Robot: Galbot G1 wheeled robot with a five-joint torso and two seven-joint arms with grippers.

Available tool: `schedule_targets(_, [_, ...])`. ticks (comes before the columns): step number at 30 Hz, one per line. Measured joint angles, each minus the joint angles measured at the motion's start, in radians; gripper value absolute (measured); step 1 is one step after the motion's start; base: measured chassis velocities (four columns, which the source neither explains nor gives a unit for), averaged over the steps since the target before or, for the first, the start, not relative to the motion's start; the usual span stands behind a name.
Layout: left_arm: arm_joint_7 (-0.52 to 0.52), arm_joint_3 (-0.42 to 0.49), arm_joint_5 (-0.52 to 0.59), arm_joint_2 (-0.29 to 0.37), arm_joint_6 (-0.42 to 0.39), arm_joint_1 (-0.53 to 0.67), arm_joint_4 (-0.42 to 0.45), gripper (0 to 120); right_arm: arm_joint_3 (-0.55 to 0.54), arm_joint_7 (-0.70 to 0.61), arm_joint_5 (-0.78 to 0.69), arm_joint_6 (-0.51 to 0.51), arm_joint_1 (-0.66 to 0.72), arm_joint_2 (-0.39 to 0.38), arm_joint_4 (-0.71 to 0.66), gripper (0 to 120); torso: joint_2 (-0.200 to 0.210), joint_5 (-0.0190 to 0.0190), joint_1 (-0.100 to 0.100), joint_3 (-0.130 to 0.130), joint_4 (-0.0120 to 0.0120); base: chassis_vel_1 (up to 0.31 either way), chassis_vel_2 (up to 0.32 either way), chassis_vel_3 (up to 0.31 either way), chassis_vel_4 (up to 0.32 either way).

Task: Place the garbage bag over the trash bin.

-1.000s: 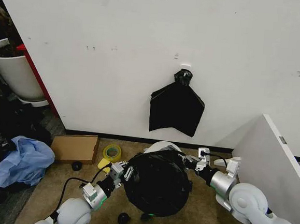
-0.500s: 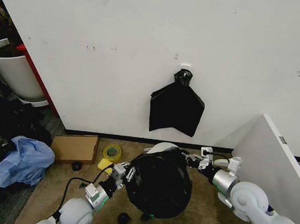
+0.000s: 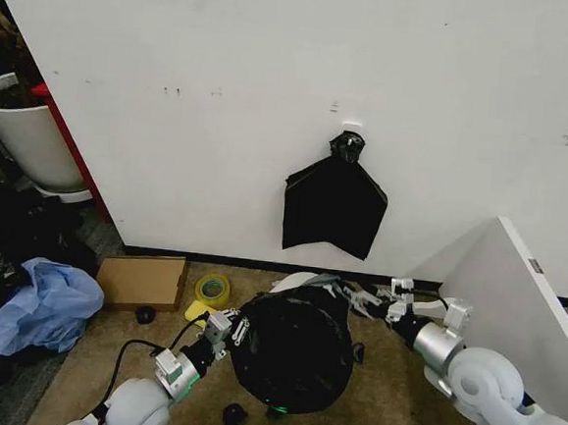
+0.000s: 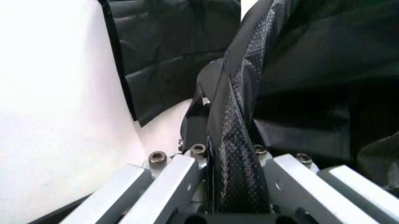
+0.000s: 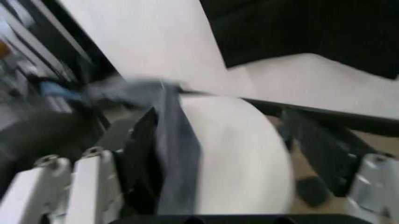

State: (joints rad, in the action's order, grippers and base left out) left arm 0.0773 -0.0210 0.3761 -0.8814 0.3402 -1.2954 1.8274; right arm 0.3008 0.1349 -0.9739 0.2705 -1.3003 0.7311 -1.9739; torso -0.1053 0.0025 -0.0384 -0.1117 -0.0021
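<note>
**Bag draped over bin, both grippers at its edges**

Plastic of the garbage bag [image 3: 288, 349] covers most of the trash bin [image 3: 298, 280], whose white rim peeks out at the far side. The left gripper [image 3: 232, 329] is clamped on a fold of the bag's left edge. The right gripper [image 3: 364, 300] has its fingers spread, a grey strip of bag film lying between them. On the wall behind hangs a flat black bag bundle [image 3: 334, 207].
</note>
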Motion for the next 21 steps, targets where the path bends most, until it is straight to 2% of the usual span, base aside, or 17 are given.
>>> schedule_targets(1, [0.000,0.000,0.000,0.000,0.000,0.000,0.000,1,0.000,0.000,0.000,0.000,0.000,0.000,0.000,80,0.000,0.0000,0.000,0.000,0.0000,0.000,0.000,0.000,0.000])
schedule_targets(6, [-0.017,-0.007,0.005,-0.003,-0.019,-0.003,0.009,1,0.017,0.002,0.048,0.014,-0.014,-0.003,-0.002,98,0.000,0.0001,0.000,0.000,0.0000,0.000,0.000,0.000,0.000])
schedule_targets(8, [-0.031,-0.009,0.014,-0.006,-0.036,-0.005,0.014,1,0.025,-0.013,0.039,0.004,-0.017,0.001,-0.010,99,0.000,0.0001,0.000,0.000,0.0000,0.000,0.000,0.000,0.000])
schedule_targets(13, [-0.152,-0.018,0.069,-0.042,-0.174,-0.012,0.038,1,0.084,-0.180,0.043,-0.034,-0.057,0.040,-0.115,100,0.000,0.0000,0.000,0.000,0.0003,0.000,0.000,0.000,0.000])
schedule_targets(15, [-0.203,-0.011,0.097,-0.060,-0.220,0.001,0.039,1,0.088,-0.250,0.086,-0.023,-0.085,0.054,-0.180,98,0.000,0.0001,0.000,0.000,0.0002,0.000,0.000,0.000,0.000])
schedule_targets(17, [-0.220,-0.006,0.107,-0.066,-0.234,0.007,0.040,1,0.086,-0.272,0.098,-0.013,-0.092,0.057,-0.200,94,0.000,0.0001,0.000,0.000,0.0001,0.000,0.000,0.000,0.000])
schedule_targets(19, [-0.287,0.026,0.133,-0.097,-0.280,0.048,0.040,1,0.054,-0.398,0.130,0.070,-0.123,0.083,-0.304,84,0.000,-0.0001,0.000,0.000,0.0001,0.000,0.000,0.000,0.000])
schedule_targets(21, [-0.332,0.051,0.136,-0.126,-0.310,0.090,0.031,1,0.028,-0.438,0.143,0.126,-0.141,0.096,-0.357,75,0.000,0.0000,0.000,0.000,0.0000,0.000,0.000,0.000,0.000])
